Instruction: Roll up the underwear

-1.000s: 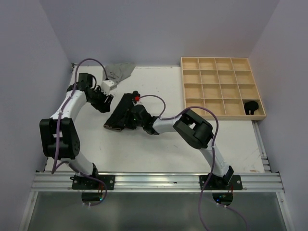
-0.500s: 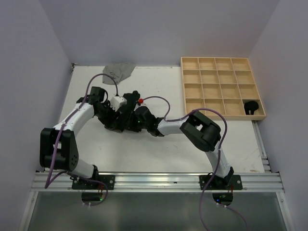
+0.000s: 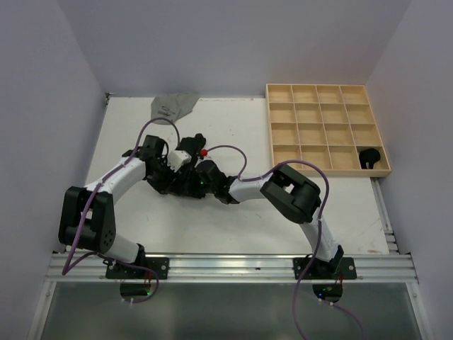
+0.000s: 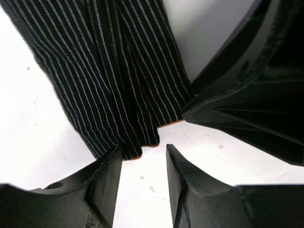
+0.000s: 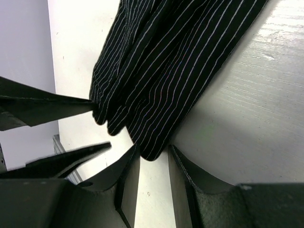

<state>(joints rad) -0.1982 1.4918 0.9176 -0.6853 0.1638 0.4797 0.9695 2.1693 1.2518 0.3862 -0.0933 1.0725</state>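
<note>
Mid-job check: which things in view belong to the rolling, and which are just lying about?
Belong to the job:
- striped black underwear, with the left hand and right hand at its edge
- grey underwear at the table's far edge
- black bundle in the tray's near-right compartment, likely a rolled pair

Just lying about:
- wooden grid tray

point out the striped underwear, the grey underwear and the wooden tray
striped underwear (image 4: 109, 71): left wrist view, middle of the cloth
grey underwear (image 3: 173, 106): top external view, its middle
wooden tray (image 3: 306, 112): top external view, a bare compartment floor
</note>
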